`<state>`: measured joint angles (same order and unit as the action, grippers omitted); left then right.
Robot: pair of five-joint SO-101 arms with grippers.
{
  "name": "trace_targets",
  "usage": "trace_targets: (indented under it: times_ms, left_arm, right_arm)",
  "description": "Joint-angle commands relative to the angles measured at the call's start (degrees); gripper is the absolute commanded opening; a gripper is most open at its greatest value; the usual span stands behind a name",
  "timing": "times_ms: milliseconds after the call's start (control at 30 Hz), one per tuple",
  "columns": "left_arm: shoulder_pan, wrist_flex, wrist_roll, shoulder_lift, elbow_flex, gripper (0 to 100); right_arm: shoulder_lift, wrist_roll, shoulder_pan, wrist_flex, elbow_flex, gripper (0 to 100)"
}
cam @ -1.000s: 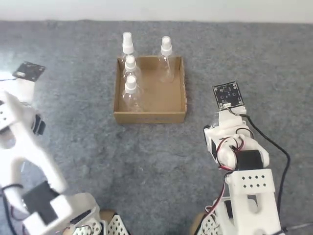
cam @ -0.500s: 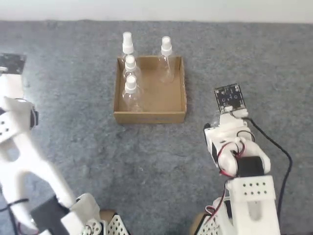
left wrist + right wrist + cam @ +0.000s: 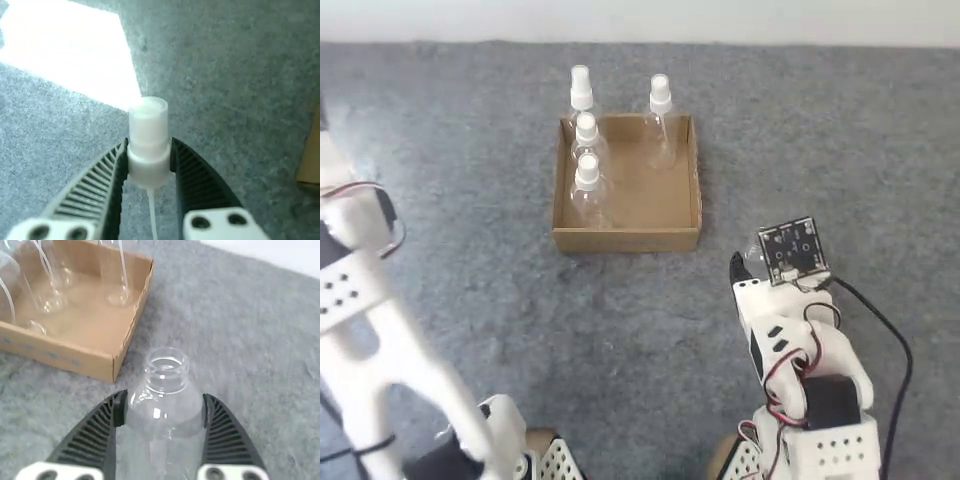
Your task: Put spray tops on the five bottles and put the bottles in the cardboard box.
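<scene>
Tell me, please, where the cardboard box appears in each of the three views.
High view: cardboard box at the centre of the grey carpet.
Right wrist view: box just beyond the held open bottle.
Left wrist view: likely the tan sliver at the frame's edge, past the spray top.
Shared landmark: the grey carpet.

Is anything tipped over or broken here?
No. Four capped bottles stand upright in the cardboard box. The right gripper holds the open bottle, the left gripper holds its spray top. Nothing looks spilled or broken.
</scene>
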<state>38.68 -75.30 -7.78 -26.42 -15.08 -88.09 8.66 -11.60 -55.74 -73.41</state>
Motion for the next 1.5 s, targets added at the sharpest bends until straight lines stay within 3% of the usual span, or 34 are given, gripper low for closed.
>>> trace_targets:
  times_ms: [0, 267, 567, 800, 1300, 1467]
  left_arm:
    - [-1.9, 1.8, 5.9, -6.7, 0.2, 2]
    - [-8.2, 7.9, 14.8, -18.7, -7.3, 2]
    - [-10.7, 19.3, 19.4, -31.0, -18.9, 2]
    - [-15.6, 20.0, 22.9, -39.3, -22.9, 2]
    - [-29.3, 27.8, 30.5, -57.9, -36.4, 2]
    - [-32.4, 28.2, 30.5, -65.8, -40.8, 1]
  right_arm:
    - [-3.5, 1.2, -0.5, 0.6, -0.1, 9.1]
    - [-5.8, 1.2, -0.5, 0.8, -1.2, 8.7]
    - [-9.3, 1.2, -4.5, 0.9, -3.6, 8.7]
    - [-15.9, 1.2, -4.6, 0.9, -6.4, 8.8]
    - [-15.9, 1.2, -9.3, 0.5, -7.1, 8.9]
    - [-15.9, 1.2, -14.0, 3.1, -9.8, 9.1]
